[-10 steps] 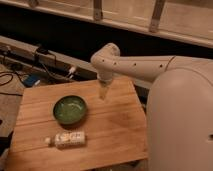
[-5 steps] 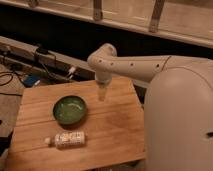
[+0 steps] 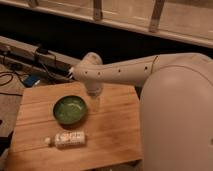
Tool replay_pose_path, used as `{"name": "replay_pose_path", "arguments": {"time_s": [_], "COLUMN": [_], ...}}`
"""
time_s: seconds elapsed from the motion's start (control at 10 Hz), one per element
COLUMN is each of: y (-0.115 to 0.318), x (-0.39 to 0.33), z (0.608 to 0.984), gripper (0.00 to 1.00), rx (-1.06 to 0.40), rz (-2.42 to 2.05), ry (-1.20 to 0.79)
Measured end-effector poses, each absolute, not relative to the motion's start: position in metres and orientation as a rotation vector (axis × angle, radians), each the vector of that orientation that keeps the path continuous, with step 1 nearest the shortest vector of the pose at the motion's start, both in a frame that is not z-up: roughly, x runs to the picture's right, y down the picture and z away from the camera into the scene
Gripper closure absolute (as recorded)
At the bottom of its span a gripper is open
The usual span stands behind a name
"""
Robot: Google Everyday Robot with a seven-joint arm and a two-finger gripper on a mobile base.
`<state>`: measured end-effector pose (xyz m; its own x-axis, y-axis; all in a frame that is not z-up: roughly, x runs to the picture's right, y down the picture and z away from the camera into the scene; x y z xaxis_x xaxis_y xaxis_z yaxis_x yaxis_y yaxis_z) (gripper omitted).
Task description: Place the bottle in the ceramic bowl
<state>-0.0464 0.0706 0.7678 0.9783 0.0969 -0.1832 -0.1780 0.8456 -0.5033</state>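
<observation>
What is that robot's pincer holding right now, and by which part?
Nothing. The pincer hangs empty beside the green bowl; the bottle lies on the wooden table.

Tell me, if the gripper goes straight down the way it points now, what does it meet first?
Most likely the wooden table, just beside the ceramic bowl. The gripper hangs close to the bowl's rim, so depth is uncertain.
</observation>
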Motion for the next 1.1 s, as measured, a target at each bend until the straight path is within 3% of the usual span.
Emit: {"name": "replay_pose_path", "arguments": {"time_s": [0.6,1.1], "y": [0.133,0.132], "x": [-0.061,-0.061], "z": [0.742,0.742], "gripper": [0.2,0.2], "rx": [-0.614,-0.613], "rz": [0.176,0.176], "ry": [0.132,0.132]}}
